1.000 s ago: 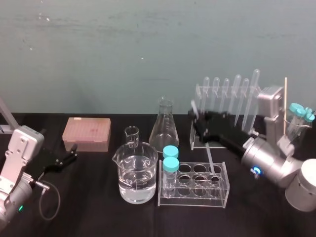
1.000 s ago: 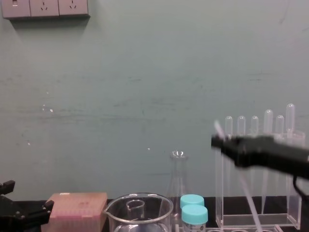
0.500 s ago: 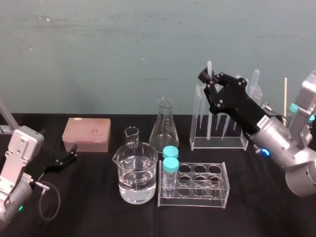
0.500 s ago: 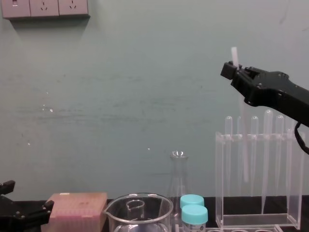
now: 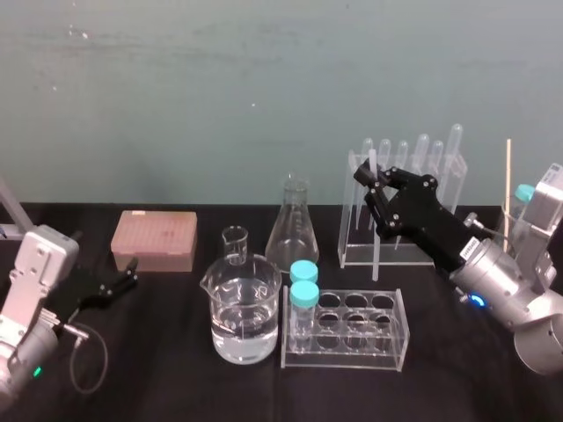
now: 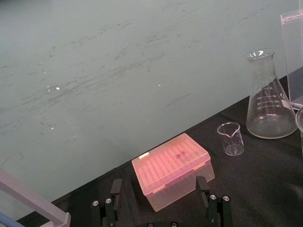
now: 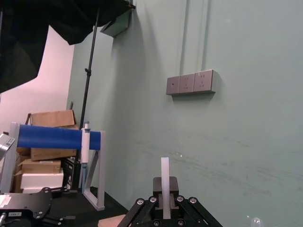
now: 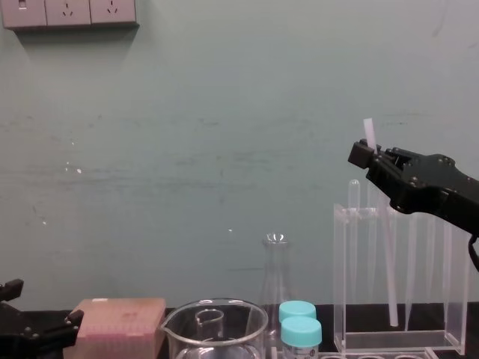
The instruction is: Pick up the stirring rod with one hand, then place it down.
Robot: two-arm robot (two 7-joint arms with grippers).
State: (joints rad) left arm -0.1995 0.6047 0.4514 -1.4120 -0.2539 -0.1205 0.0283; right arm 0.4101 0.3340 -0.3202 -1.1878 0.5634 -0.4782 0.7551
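Gripping the rod (image 5: 375,251) near its top, the right hand (image 5: 374,185) hangs in front of the clear rack's (image 5: 405,258) left half, level with the rack's upper bar. Its jaws are closed flat on the rod, and a short stub sticks up above them. The right arm slopes up and in from the rack's right, with the wrist lower than the jaws. The rod stands nearly upright, leaning a little. In the chest view the rod (image 8: 388,269) crosses the rack's (image 8: 340,284) face, and its lower end hangs close above the rack's base. Whether that end touches the table cannot be told. The right wrist view looks along the rod (image 7: 164,176) rising from between the jaws. The left hand (image 5: 121,281) rests on the table far left of the rack, jaws apart and empty, by a pink box (image 6: 171,169).
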